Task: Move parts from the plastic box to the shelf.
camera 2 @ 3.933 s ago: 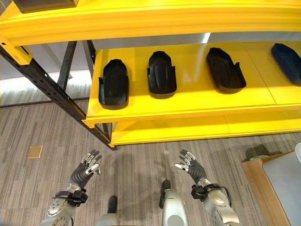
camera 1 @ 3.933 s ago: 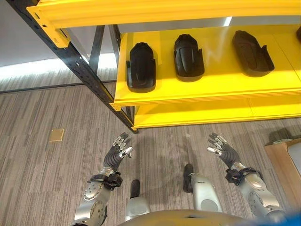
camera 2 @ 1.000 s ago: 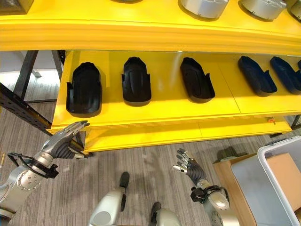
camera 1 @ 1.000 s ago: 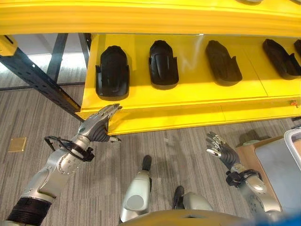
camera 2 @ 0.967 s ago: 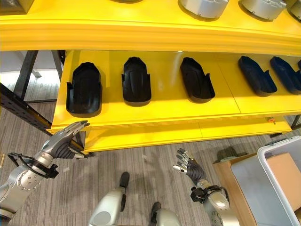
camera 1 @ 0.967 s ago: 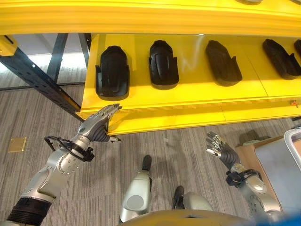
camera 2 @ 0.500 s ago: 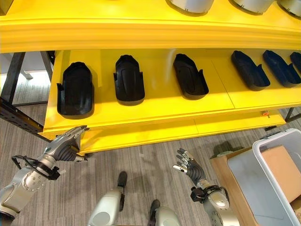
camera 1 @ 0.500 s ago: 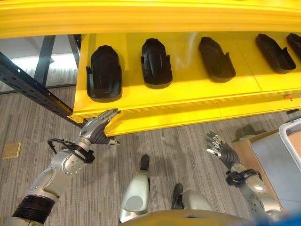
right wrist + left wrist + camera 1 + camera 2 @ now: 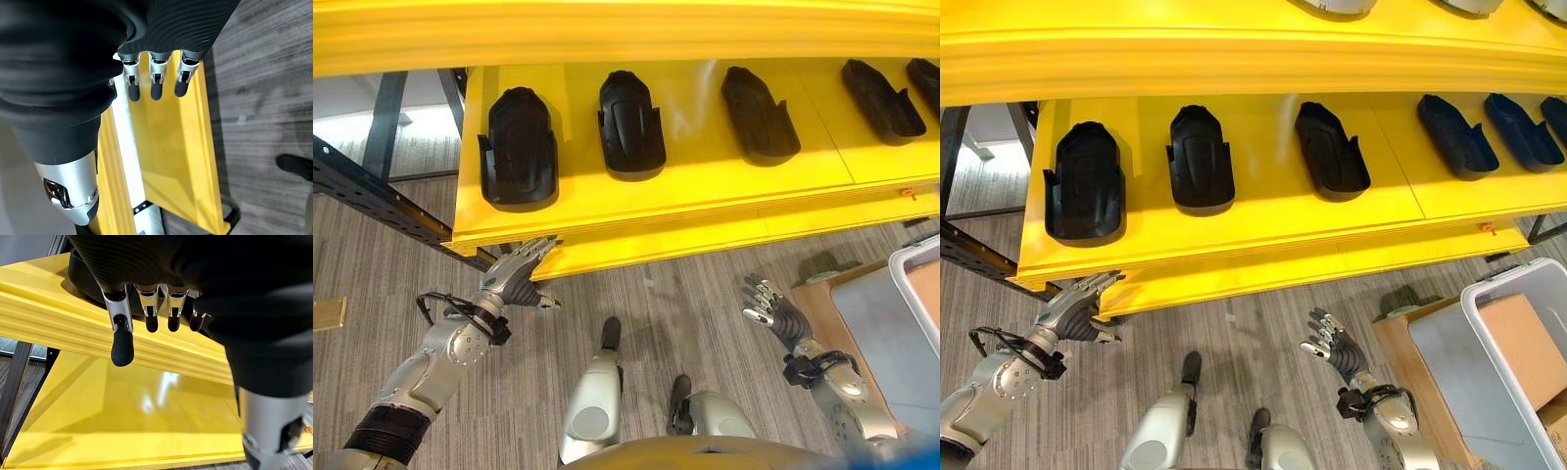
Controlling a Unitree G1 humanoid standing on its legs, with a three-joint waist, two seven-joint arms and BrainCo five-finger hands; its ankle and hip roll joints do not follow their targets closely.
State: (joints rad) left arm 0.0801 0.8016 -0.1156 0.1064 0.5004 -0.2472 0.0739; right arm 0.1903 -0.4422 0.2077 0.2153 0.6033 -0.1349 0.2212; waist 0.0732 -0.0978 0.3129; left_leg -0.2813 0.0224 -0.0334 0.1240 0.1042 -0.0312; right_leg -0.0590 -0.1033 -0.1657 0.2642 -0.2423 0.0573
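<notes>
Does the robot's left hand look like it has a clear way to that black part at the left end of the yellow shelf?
Probably yes. The left hand is open just in front of the shelf edge, near the leftmost black part; nothing lies between, though it must reach forward over the edge.

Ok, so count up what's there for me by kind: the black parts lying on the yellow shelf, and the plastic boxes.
Black parts on the yellow shelf: 6, the one furthest to the robot's right cut off by the edge of the view
Plastic box: 1
Total: 7
</notes>
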